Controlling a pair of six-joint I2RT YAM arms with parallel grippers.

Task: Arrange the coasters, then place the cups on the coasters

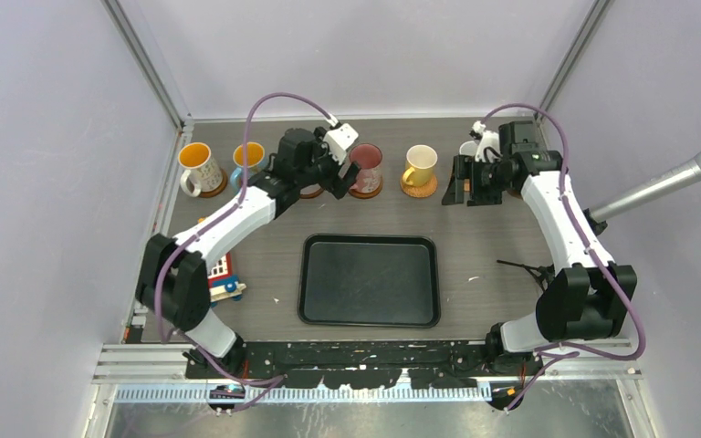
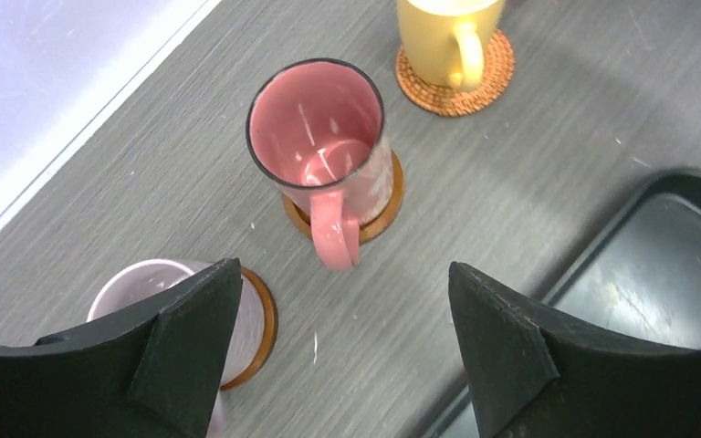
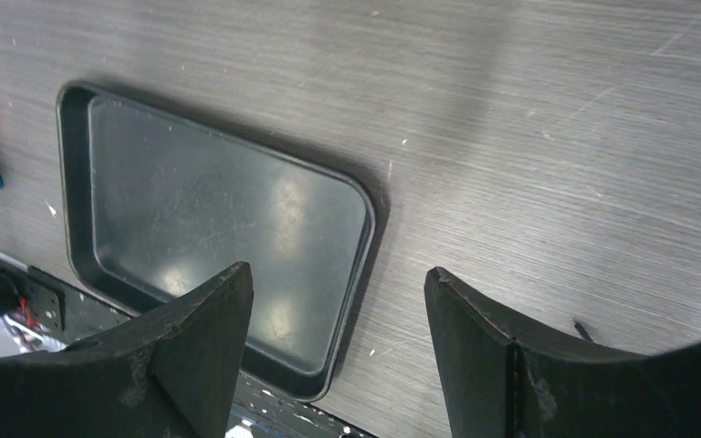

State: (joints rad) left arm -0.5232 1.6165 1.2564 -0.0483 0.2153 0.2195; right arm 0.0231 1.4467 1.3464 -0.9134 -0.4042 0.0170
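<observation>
A row of cups on coasters runs along the back of the table. From the left stand a white cup (image 1: 198, 168), a blue cup (image 1: 248, 159), a pink cup (image 1: 366, 165) and a yellow cup (image 1: 420, 164) on a woven coaster (image 1: 419, 190). My left gripper (image 1: 326, 175) hangs open just left of the pink cup. In the left wrist view a lilac cup (image 2: 141, 278) stands on a brown coaster (image 2: 266, 327), partly behind one finger (image 2: 187, 338); the pink cup (image 2: 324, 137) stands on its coaster (image 2: 389, 199). My right gripper (image 1: 465, 182) is open and empty, with a white cup (image 1: 468, 148) behind it.
A black tray (image 1: 370, 280) lies at the table's centre and also shows under the right gripper (image 3: 338, 270). A red and blue toy block (image 1: 223, 276) sits at the near left. A grey microphone (image 1: 685, 178) pokes in from the right wall.
</observation>
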